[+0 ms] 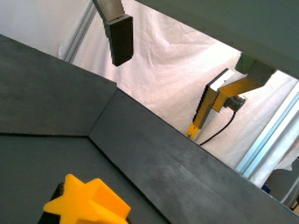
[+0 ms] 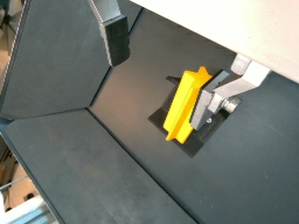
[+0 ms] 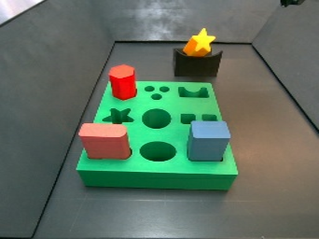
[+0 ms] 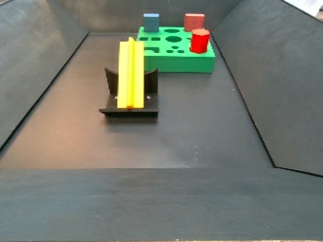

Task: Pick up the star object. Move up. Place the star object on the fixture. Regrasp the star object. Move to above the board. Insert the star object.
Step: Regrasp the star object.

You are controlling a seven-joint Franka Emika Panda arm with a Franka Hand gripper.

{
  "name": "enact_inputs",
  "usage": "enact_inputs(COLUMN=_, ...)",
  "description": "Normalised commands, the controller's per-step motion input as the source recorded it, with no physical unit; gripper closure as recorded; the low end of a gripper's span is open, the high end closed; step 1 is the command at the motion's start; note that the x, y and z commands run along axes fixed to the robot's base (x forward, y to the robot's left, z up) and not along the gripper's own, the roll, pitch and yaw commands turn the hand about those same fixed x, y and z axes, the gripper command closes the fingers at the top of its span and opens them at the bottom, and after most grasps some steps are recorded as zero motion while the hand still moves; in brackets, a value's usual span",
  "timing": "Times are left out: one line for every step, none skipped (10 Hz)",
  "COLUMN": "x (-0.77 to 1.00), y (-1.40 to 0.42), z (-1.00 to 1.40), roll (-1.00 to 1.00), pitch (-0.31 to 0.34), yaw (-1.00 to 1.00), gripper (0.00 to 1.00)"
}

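With the star object resting on the fixture, the gripper hung released above it, regrasp and insertion into the far board pending.

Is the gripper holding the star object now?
No. The star object lies on the fixture alone, and the gripper is above it, not touching it.

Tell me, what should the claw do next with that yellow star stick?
Probably descend and regrasp it. The star object lies on the fixture, apart from the claw, whose fingers hold nothing. The board has its star hole unfilled.
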Motion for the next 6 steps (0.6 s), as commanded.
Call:
enact_inputs(x=0.03, y=0.05, z=-1.00, roll=0.21, pitch=-0.065, yaw=0.25, gripper=0.00)
enact_inputs(x=0.03, y=0.05, z=-1.00, roll=0.21, pitch=-0.069, yaw=0.24, gripper=0.00)
enact_inputs(x=0.05, y=0.04, z=-1.00, roll=0.18, pitch=-0.121, yaw=0.16, gripper=0.00)
enact_inputs(x=0.05, y=0.04, z=-1.00, roll=0.15, pitch=-0.141, yaw=0.12, gripper=0.00)
enact_inputs(x=0.06, y=0.03, z=-1.00, roll=0.11, pitch=-0.163, yaw=0.07, gripper=0.00)
enact_inputs(x=0.07, y=0.04, z=-1.00, roll=0.08, pitch=-0.162, yaw=0.02, gripper=0.00)
